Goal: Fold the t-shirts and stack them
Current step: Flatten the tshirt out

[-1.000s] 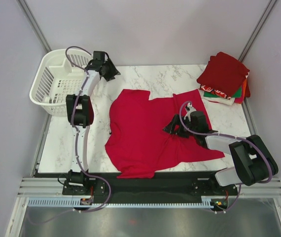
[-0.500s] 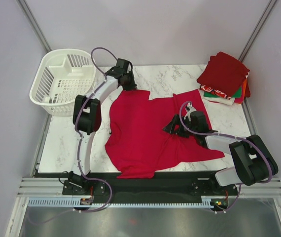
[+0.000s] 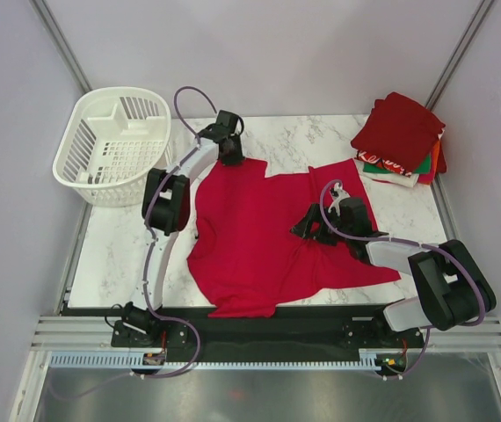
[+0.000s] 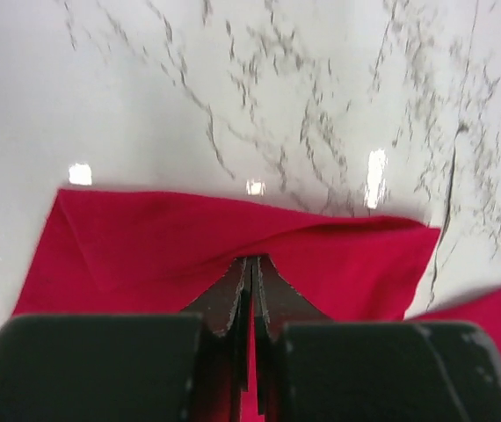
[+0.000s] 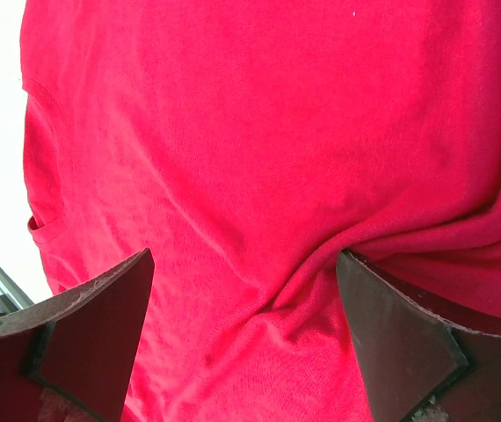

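A bright red t-shirt [image 3: 250,237] lies spread and rumpled on the marble table [image 3: 110,255]. My left gripper [image 3: 230,156] is at its far left sleeve. In the left wrist view the jaws [image 4: 251,259] are pinched together on a raised ridge of the red cloth [image 4: 145,237]. My right gripper [image 3: 308,227] rests low on the shirt's right half. In the right wrist view it [image 5: 243,259] is wide open, with a crease of red cloth [image 5: 233,132] between the fingers. A stack of folded t-shirts [image 3: 400,132], dark red on top, sits at the far right corner.
A white slatted basket [image 3: 114,141] stands at the far left corner, partly off the table. Metal frame posts rise at both far corners. Bare marble [image 4: 233,88] shows beyond the sleeve.
My left arm has swung right from the basket to the shirt's far left sleeve and come down on it. My right arm has not moved.
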`<move>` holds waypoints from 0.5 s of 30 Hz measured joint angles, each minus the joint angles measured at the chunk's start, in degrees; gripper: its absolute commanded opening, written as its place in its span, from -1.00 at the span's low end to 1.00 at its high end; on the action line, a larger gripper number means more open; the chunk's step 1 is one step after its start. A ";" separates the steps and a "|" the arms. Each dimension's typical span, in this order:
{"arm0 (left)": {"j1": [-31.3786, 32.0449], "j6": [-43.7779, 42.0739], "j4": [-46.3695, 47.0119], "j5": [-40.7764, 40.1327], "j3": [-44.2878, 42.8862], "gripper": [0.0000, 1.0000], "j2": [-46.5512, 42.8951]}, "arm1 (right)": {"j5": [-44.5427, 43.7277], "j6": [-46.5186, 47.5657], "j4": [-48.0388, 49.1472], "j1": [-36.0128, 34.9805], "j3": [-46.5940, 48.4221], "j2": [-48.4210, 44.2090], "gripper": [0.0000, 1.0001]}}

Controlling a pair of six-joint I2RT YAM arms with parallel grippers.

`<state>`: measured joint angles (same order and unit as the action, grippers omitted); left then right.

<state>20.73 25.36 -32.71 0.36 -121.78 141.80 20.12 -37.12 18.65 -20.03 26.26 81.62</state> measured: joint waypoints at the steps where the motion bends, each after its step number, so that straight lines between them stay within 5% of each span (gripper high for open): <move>1: -0.04 -0.24 -0.11 -0.74 -1.25 -0.84 0.52 | 0.00 0.02 0.00 0.00 0.00 0.00 0.87; 5: -0.61 -1.33 -0.83 -3.41 -9.49 -0.74 4.90 | 0.02 0.00 0.02 0.00 0.00 0.02 0.88; 9: -1.55 -1.92 -1.31 -6.03 -20.76 -0.42 10.40 | 0.15 0.00 0.26 0.00 0.00 0.20 0.88; 11: -2.34 -2.16 -0.61 -6.45 -23.06 -0.20 10.95 | 0.20 0.00 0.46 0.00 0.00 0.28 0.88; 12: -2.82 -2.38 0.11 -6.45 -23.47 0.09 10.78 | 0.26 0.00 0.61 0.00 0.00 0.39 0.88; 15: -3.82 -3.06 1.75 -5.97 -22.38 0.34 8.74 | 0.52 0.02 0.90 0.00 0.02 0.59 0.87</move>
<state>16.91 22.31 -30.96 -5.61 -144.16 150.54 20.64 -37.10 19.55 -20.03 26.28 82.21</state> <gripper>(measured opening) 0.616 0.938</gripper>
